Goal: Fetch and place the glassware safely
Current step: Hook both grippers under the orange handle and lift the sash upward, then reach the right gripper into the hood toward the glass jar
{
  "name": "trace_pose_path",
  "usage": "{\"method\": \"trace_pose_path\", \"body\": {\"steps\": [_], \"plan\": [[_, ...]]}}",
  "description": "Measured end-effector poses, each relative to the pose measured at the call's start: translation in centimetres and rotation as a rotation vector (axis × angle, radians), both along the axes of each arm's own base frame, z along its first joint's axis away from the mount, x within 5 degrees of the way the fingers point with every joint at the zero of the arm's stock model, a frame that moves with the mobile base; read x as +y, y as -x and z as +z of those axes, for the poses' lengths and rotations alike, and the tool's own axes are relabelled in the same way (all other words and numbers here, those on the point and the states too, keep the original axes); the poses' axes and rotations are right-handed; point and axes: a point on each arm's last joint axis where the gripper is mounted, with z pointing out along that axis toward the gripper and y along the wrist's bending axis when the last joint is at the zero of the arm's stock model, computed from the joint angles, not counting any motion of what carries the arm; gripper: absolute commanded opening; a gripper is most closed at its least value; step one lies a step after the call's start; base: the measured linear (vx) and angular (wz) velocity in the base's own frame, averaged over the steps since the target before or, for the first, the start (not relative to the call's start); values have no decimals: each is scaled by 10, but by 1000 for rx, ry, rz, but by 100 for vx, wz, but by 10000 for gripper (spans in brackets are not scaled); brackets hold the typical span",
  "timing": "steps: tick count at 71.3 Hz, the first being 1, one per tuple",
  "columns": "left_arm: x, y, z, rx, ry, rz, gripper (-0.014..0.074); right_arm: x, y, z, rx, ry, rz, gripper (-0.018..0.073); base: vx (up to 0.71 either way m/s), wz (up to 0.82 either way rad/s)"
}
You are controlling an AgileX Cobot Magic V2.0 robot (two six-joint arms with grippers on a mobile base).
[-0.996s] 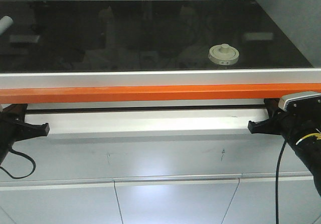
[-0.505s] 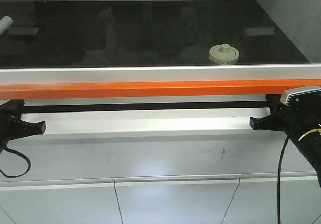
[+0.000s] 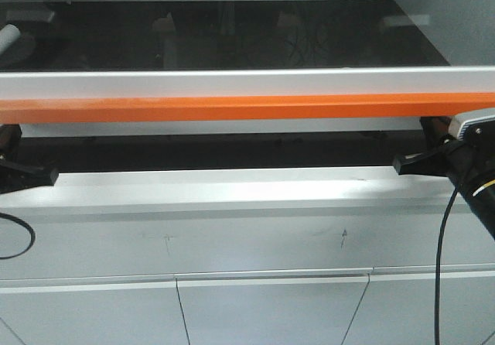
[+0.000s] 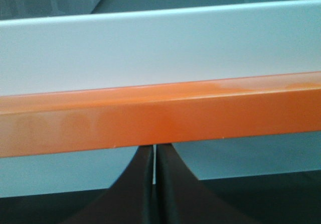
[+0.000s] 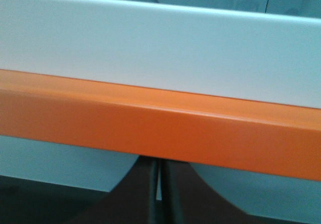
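Lab robot at a glass-fronted enclosure: a silver rail (image 3: 232, 80) and an orange bar (image 3: 232, 107) span the middle of the front view. A dark gap lies between the bar and the white sill (image 3: 232, 186) beneath.

The left gripper (image 3: 48, 176) reaches in from the left edge of the frame and the right gripper (image 3: 402, 162) from the right edge. Each has its tip at the gap, just under the bar.

Both wrist views show the bar crossing the frame directly above the black fingers (image 4: 143, 184). On each gripper the jaws are pressed nearly together, a thin slit between them and nothing held. The tips press up against the bar's underside.

Behind the glass, the black counter (image 3: 232, 35) fills the top of the frame, with a white cylinder end (image 3: 9, 37) at upper left. The glass jar is out of sight in all three views, so its position cannot be told.

A black cable (image 3: 441, 268) hangs at lower right, in front of the white cabinet (image 3: 263, 314).
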Motion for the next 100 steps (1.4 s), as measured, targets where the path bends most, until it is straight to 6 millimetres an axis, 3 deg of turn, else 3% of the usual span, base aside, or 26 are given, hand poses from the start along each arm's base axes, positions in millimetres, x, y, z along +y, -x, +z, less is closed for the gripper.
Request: {"method": "trace_pose_path", "body": {"steps": [19, 47, 60, 80, 100], "plan": [[-1, -7, 38, -59, -16, -8, -7, 0, -1, 35, -85, 17, -2, -3, 0, 0], [-2, -4, 109, -219, -48, -19, -7, -1, 3, 97, -272, -8, -7, -3, 0, 0], [-3, 4, 136, -339, -65, -28, -7, -1, 8, 106, -294, -6, -7, -3, 0, 0], [-3, 9, 139, -303, -67, -25, -7, -1, 15, 111, -250, 4, -21, -3, 0, 0], [-2, 39, 150, -163, -72, -5, -7, 5, 28, 116, -138, 5, 41, -3, 0, 0]]}}
